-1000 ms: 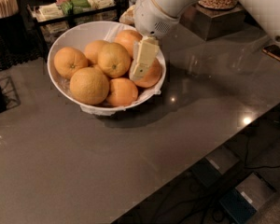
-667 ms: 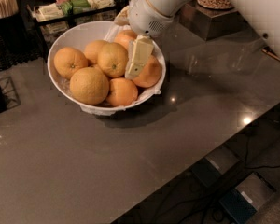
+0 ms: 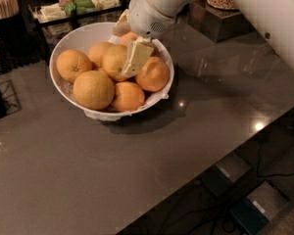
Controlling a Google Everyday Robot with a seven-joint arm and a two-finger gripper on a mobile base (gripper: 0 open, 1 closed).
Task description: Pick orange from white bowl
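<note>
The white bowl [image 3: 73,37] stands on the dark table, left of centre, and holds several oranges. My gripper [image 3: 129,42] hangs from the white arm over the bowl's right rear part and is open. One cream finger [image 3: 135,58] reaches down between a middle orange [image 3: 113,60] and the right-hand orange [image 3: 153,74]. The other finger [image 3: 121,26] is at the bowl's back rim. A rear orange [image 3: 129,37] shows partly between them, mostly hidden by the wrist. No orange is lifted.
A dark box with a dish of nuts [image 3: 216,9] stands at the back right. A tray of packets [image 3: 78,4] and a holder of wooden sticks [image 3: 3,4] stand behind the bowl. The table edge [image 3: 220,153] runs diagonally at the front right, with boxes on the floor below.
My gripper has shifted left and a little deeper among the oranges. The lower finger now lies against the middle orange. The bowl and oranges have not moved.
</note>
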